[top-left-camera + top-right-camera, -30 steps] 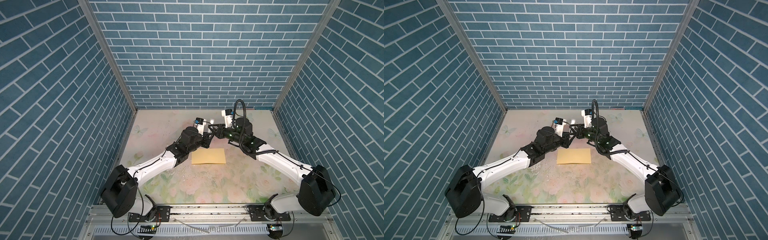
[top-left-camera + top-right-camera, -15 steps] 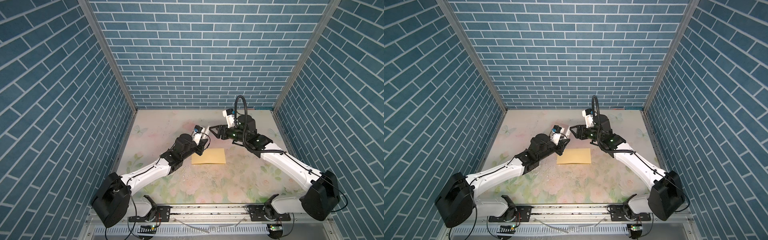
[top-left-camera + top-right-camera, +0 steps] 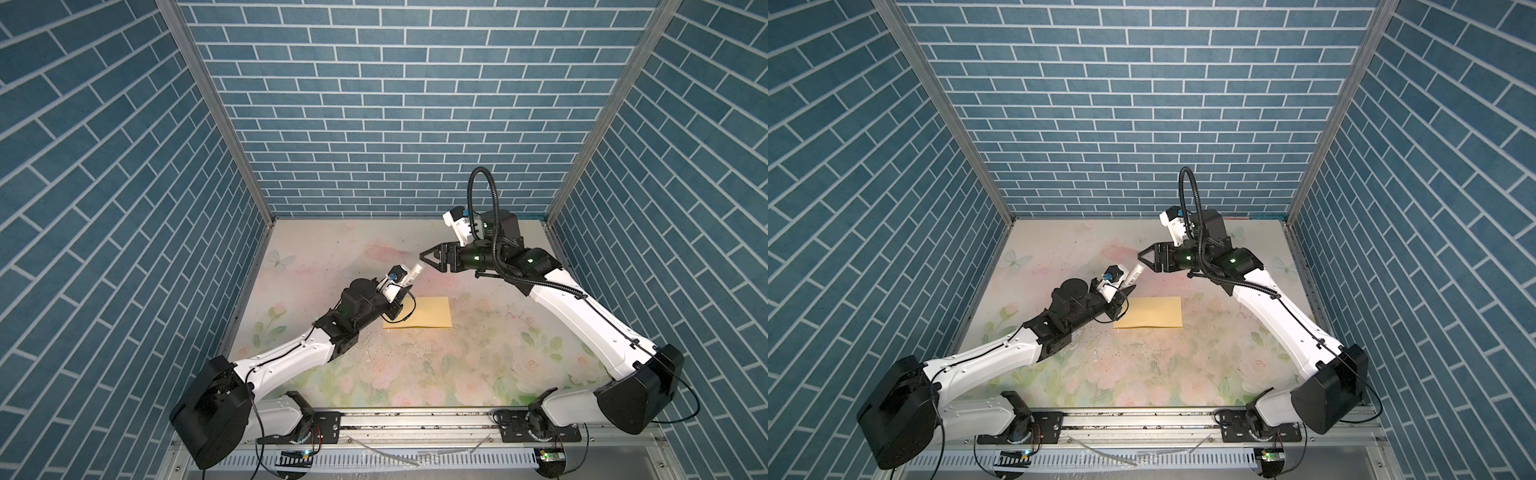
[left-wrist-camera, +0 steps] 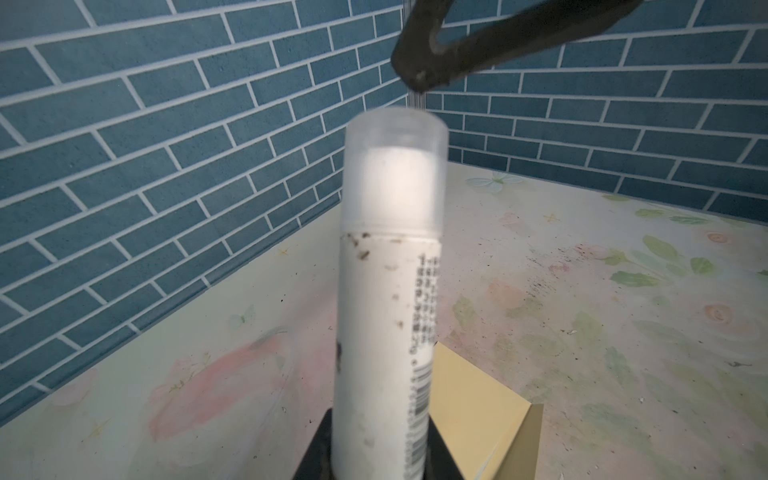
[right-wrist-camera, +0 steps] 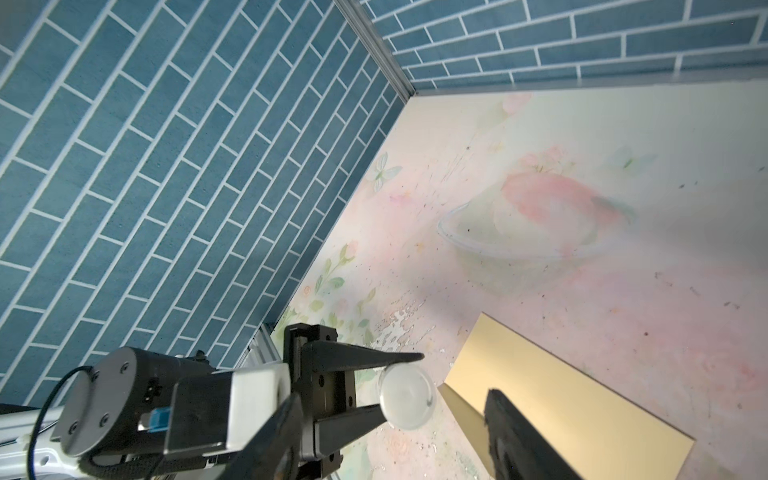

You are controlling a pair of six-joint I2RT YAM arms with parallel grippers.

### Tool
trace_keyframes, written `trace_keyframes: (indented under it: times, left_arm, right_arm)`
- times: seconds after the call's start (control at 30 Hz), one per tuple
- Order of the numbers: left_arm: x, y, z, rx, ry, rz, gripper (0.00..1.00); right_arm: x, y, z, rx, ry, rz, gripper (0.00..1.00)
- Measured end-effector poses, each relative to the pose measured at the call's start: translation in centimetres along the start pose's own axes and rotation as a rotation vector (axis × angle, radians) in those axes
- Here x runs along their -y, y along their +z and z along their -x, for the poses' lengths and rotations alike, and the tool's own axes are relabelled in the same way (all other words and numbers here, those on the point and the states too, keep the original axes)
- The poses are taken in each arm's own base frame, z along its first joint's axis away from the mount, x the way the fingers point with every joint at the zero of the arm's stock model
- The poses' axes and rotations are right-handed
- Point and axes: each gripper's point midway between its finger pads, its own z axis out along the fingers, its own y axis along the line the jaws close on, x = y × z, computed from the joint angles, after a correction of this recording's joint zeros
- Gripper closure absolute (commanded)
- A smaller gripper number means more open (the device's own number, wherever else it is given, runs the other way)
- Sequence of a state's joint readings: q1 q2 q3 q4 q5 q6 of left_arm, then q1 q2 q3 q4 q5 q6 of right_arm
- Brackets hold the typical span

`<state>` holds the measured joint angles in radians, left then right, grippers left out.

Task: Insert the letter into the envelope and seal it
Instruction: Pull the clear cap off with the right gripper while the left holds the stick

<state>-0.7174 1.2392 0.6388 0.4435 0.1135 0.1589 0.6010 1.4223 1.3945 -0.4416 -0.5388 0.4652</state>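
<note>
Overall, a flower-printed tabletop [image 3: 457,365] sits boxed in by blue brick-pattern walls [image 3: 395,104]. The envelope [image 3: 424,313] lies flat near the middle, its long axis running side to side, parallel to the back wall. The left gripper [image 3: 406,279] is clamped on a white glue stick [image 4: 390,291], capped end aimed at the right gripper [image 3: 424,258], whose jaws stand spread just beyond the cap.

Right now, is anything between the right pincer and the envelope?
Partly. The glue stick, held in the left pincer, pokes up right at the tips of the open right pincer, and the envelope lies flat beyond it. Nothing rests on the envelope itself.
</note>
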Motion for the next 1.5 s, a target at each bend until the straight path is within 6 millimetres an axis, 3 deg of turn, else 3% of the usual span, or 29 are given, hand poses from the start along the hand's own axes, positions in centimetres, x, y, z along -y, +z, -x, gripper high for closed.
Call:
trace_keyframes:
  times: [0.13,0.3,0.47,0.93,1.5]
  left_arm:
    - [0.1,0.0,0.1,0.005,0.012,-0.007,1.00]
    - [0.2,0.0,0.1,0.006,0.016,-0.013,1.00]
    - [0.3,0.0,0.1,0.007,0.019,-0.019,1.00]
    - [0.6,0.0,0.0,0.002,0.022,-0.030,1.00]
    - [1.3,0.0,1.0,0.042,0.028,-0.055,1.00]
  right_arm:
    - [0.5,0.9,-1.0,-0.049,0.024,0.001,0.42]
    - [0.4,1.2,-1.4,-0.065,0.030,0.014,0.56]
    - [0.2,1.7,-1.8,-0.085,0.037,0.030,0.60]
    - [0.2,2.2,-2.2,-0.103,0.044,0.039,0.91]
    - [0.7,0.7,-1.8,-0.108,0.081,0.065,0.96]
